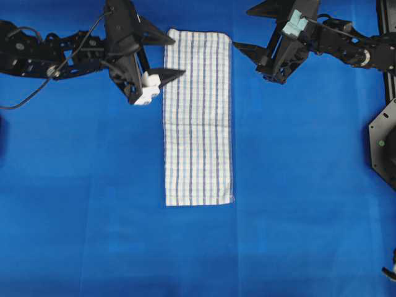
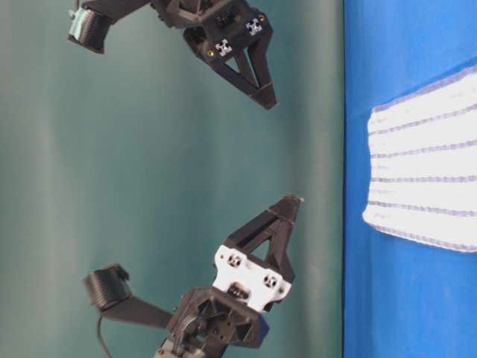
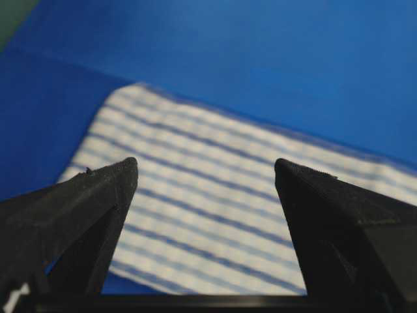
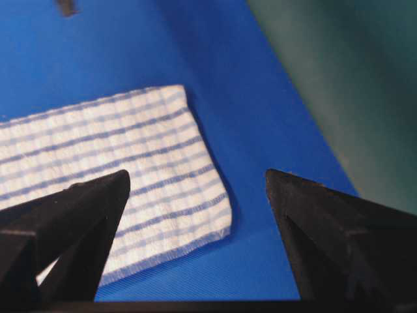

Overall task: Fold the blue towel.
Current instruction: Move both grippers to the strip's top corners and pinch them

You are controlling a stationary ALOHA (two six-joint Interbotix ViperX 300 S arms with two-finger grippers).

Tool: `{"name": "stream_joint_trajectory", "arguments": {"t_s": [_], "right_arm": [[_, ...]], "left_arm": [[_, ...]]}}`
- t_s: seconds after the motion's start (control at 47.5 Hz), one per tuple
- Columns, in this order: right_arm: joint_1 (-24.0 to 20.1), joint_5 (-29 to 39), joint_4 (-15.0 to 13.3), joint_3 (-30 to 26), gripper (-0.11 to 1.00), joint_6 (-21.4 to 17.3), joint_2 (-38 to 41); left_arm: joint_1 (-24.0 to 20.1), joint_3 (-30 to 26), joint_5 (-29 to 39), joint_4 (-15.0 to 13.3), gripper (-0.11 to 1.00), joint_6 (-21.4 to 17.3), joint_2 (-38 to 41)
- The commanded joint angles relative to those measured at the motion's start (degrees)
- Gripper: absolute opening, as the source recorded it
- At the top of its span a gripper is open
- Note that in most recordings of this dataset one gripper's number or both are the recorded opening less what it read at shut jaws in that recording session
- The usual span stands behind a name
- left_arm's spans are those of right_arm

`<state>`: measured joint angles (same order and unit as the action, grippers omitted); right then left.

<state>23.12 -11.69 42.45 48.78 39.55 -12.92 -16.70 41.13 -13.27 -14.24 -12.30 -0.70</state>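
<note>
A narrow striped blue towel (image 1: 198,117) lies flat on the blue desk (image 1: 297,235). The left gripper (image 1: 168,55) and right gripper (image 1: 250,31) hover wide open and empty at its far end, seemingly placed to take the two far corners.

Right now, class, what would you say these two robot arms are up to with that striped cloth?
Two arms are set to fold the blue towel, which lies as a long narrow strip on the blue table cover. The left gripper hangs open at the towel's far left edge, one finger over the cloth. The right gripper is open just off the far right corner. Neither holds the towel.
</note>
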Motion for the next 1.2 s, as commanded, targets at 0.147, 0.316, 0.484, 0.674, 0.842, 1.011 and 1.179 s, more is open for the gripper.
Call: {"name": "stream_joint_trajectory", "arguments": {"t_s": [0.147,0.316,0.484,0.674,0.842,1.011,1.179], "right_arm": [[-0.1,-3.0,0.0,-2.0,0.88,-0.2,4.8],[-0.1,-4.3,0.0,-4.2,0.88,-0.2,10.6],[0.2,-6.8,0.1,-5.9,0.88,-0.2,16.0],[0.4,-8.4,0.1,-7.1,0.88,-0.3,20.2],[0.4,-9.6,0.1,-7.8,0.88,-0.3,23.3],[0.6,-10.3,0.1,-8.6,0.86,-0.3,25.4],[0.8,-10.3,0.1,-9.0,0.72,-0.3,26.8]], "left_arm": [[-3.3,-0.9,-4.0,0.1,0.82,-0.4,2.9],[-4.7,-1.2,-8.1,0.1,0.82,-0.4,7.6],[-6.1,-2.0,-12.4,0.1,0.82,-0.4,13.5],[-7.9,-3.4,-13.4,0.1,0.82,-0.4,17.7],[-9.3,-4.5,-13.5,0.2,0.82,-0.4,19.2],[-9.1,-5.0,-13.5,0.1,0.81,-0.3,20.3],[-8.7,-4.9,-13.4,0.1,0.77,-0.2,21.0]]}}
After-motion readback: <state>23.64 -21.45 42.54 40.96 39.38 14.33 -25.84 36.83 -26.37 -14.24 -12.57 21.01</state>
